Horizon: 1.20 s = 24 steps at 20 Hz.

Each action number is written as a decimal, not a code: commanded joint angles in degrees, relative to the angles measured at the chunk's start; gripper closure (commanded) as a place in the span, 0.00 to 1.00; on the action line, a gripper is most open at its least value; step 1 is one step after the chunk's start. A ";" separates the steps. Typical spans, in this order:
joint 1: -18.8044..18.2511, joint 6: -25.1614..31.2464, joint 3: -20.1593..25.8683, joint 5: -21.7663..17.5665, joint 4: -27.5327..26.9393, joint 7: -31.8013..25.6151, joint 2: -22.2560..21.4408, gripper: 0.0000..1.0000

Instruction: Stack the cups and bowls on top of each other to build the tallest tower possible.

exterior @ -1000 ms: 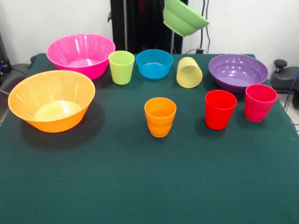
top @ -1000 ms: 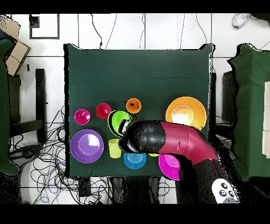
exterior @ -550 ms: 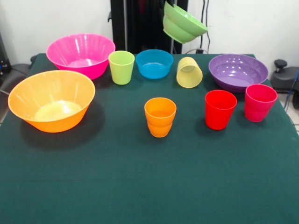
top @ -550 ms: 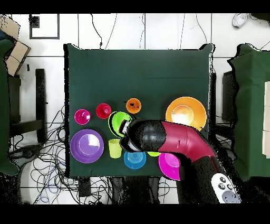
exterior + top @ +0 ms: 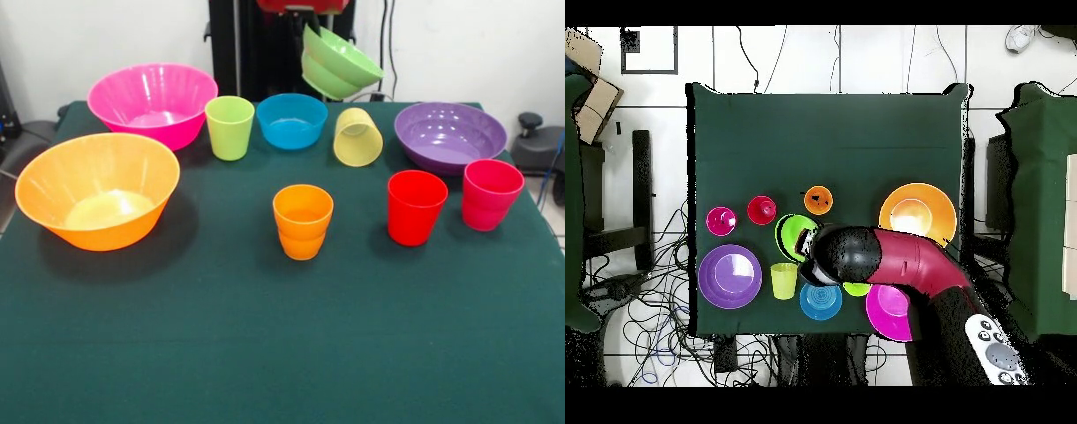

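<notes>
Front view, pincer (image 5: 306,31) gripping glossy light green bowl (image 5: 340,60) — tilted, airborne, ribbed orange cup (image 5: 303,221) below.

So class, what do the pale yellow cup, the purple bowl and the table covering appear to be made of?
Pale yellow cup: likely thin plastic, translucent, since the dark cloth shows faintly through its wall. Purple bowl: probably hard plastic, glossy, with bright highlights inside. Table covering: seemingly dark green cloth, perhaps felt, matte with no reflections.
</notes>
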 commanded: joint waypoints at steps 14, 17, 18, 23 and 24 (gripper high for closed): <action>-2.26 -2.91 3.22 -0.87 -2.87 -0.89 3.49 1.00; -2.07 -2.57 2.94 -1.22 -4.14 -0.74 4.36 1.00; -1.90 -2.76 2.86 -1.31 -4.41 -0.53 4.61 1.00; -1.56 -3.83 2.65 -1.74 -5.92 -0.13 6.00 1.00; -1.56 -3.88 2.74 -1.73 -6.17 -0.21 6.21 1.00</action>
